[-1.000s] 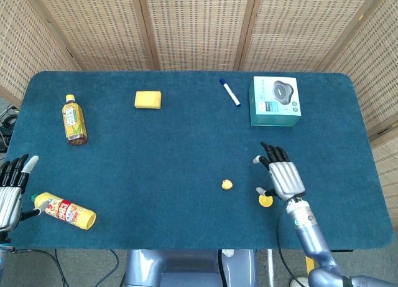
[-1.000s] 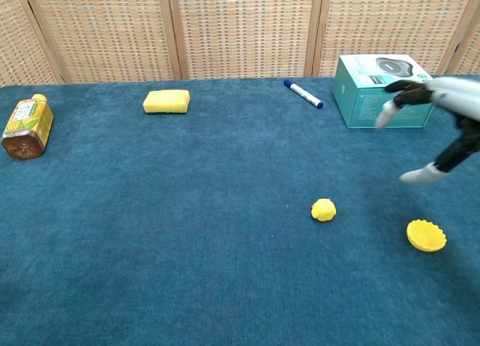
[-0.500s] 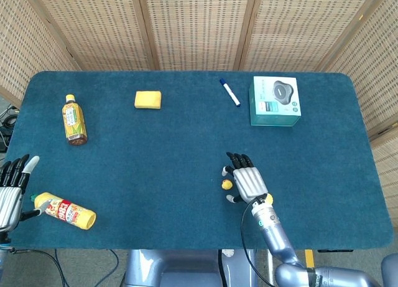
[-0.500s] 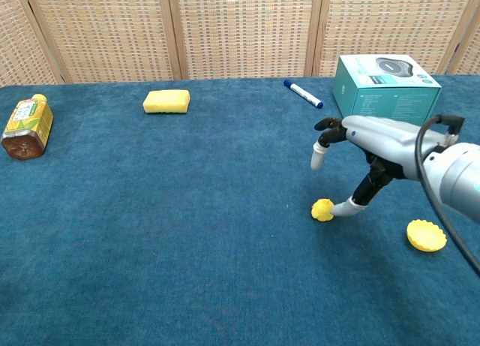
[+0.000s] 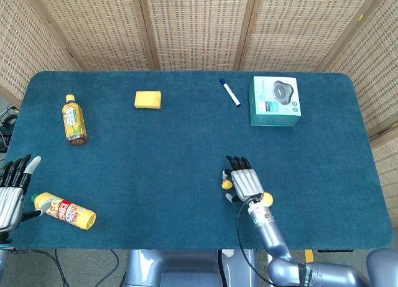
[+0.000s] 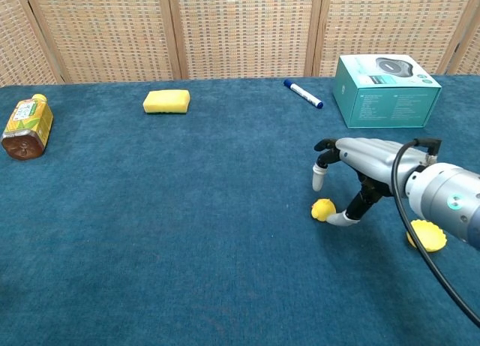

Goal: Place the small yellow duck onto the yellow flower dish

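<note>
1. Head view: the small yellow duck sits on the blue desk, too small to tell its heading or long axis. The right hand lies palm-down just beside it, fingers spread and pointing away from the robot, grasping nothing. The yellow flower dish peeks out beside the wrist, its contents unclear. The left hand hovers above the desk edge, fingers released, near a lying yellow bottle.

2. Chest view: the duck touches the right hand's lowered thumb tip; the dish holds nothing.
</note>
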Motion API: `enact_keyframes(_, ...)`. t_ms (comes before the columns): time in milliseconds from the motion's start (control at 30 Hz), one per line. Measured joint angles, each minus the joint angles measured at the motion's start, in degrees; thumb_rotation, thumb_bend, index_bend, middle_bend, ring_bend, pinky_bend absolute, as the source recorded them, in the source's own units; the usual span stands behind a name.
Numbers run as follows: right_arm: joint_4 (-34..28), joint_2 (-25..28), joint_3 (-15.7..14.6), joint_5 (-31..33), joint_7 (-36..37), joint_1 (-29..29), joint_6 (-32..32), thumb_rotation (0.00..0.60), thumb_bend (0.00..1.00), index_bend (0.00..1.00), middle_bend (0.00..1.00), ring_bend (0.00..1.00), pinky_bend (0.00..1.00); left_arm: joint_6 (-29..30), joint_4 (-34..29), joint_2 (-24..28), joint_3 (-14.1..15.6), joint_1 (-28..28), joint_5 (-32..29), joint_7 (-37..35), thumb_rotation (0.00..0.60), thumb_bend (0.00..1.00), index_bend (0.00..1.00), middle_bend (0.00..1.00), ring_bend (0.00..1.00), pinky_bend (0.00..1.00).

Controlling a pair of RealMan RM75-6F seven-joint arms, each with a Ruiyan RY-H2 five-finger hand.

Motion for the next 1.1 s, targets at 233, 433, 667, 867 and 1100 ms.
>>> enact_keyframes(233,2.08,-0.41,-0.13,1.43,0.38,0.66,-0.78,0.600,0.23,0.40,0.05,0.00,0.04,-0.38,0.03,-0.13,0.11,-0.17,0.02,0.28,0.600,0.09,0.00,0.00,0.00,0.00)
enact_keyframes(433,3.84,-0.87,-0.31,2.55,0.64,1.27,-1.55,0.600,0.23,0.40,0.05,0.00,0.04,-0.32,0.08,-0.16,0.04,-0.13,-0.15,0.23,0.600,0.09,0.00,0.00,0.00,0.00)
enact_keyframes(667,4.82,-1.35,-0.65,3.41,1.15,1.65,-2.24,0.600,0.23,0.42,0.05,0.00,0.04,-0.49,0.11,-0.23,0.09,-0.24,-0.11,0.42,0.600,0.09,0.00,0.00,0.00,0.00)
enact_keyframes(867,5.69,-2.20,-0.78,3.89,1.31,2.27,-2.65,0.600,0.23,0.47,0.06,0.00,0.04,-0.49,0.12,-0.22,0.05,-0.22,-0.22,0.30,0.600,0.09,0.00,0.00,0.00,0.00)
enact_keyframes(1100,6.20,-2.67,-1.04,4.33,1.24,2.70,-2.49,0.600,0.23,0.52,0.08,0.00,0.04,-0.75,0.27,-0.28,0.13,-0.33,-0.23,0.27,0.600,0.09,0.00,0.00,0.00,0.00)
